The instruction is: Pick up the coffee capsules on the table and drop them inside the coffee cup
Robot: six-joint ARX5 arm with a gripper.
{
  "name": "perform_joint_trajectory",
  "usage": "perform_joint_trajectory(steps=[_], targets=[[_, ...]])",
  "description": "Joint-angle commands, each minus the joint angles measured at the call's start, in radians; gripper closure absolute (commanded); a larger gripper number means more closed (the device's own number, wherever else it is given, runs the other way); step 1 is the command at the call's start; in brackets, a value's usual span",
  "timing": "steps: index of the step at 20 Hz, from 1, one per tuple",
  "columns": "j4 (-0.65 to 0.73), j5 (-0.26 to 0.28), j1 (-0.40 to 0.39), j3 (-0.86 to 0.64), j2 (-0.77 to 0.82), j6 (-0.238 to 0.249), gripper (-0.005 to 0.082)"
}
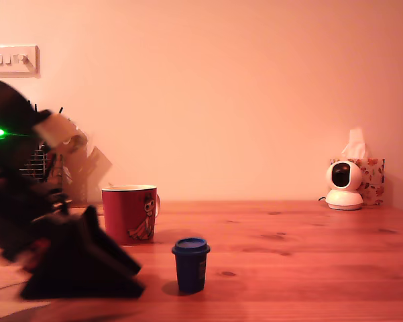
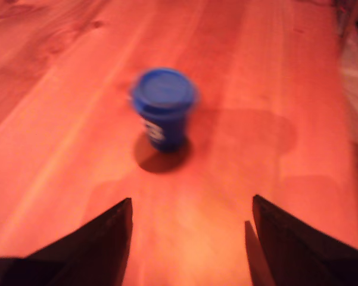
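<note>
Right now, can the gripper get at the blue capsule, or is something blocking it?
Probably yes. The gripper is open and points at the blue capsule, which stands upright with only bare table between them. The red mug stands off to the side, behind the approach line.

Dim reddish light, motion-blurred wrist view.

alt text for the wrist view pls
A small dark blue capsule stands upright on a reddish wooden table, ahead of the open gripper and untouched. Two dark fingers frame the foreground; the image is motion-blurred.
</note>
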Motion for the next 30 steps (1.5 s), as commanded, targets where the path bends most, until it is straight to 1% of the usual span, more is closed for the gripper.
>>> perform_joint_trajectory(steps=[1, 4, 5, 11, 13, 16, 17, 19, 20, 23, 28, 29, 30], targets=[[0.013, -0.001, -0.018, 0.025, 0.038, -0.029, 0.0183], [0.026, -0.001, -0.045, 0.066, 0.084, -0.038, 0.0183], [0.026, -0.001, -0.055, 0.08, 0.098, -0.05, 0.0183], [0.026, -0.005, -0.103, 0.153, 0.163, -0.053, 0.0183], [0.025, -0.021, -0.119, 0.182, 0.185, -0.053, 0.0184], [0.024, -0.023, -0.137, 0.214, 0.206, -0.06, 0.0184], [0.024, -0.023, -0.14, 0.221, 0.215, -0.061, 0.0189], [0.02, -0.024, -0.145, 0.225, 0.227, -0.061, 0.0228], [0.015, -0.025, -0.146, 0.226, 0.23, -0.068, 0.0238], [0.016, -0.032, -0.156, 0.226, 0.234, -0.069, 0.0238], [0.016, -0.063, -0.159, 0.228, 0.234, -0.069, 0.0241], [0.016, -0.067, -0.159, 0.228, 0.234, -0.069, 0.0265], [0.014, -0.077, -0.159, 0.228, 0.234, -0.069, 0.0317]])
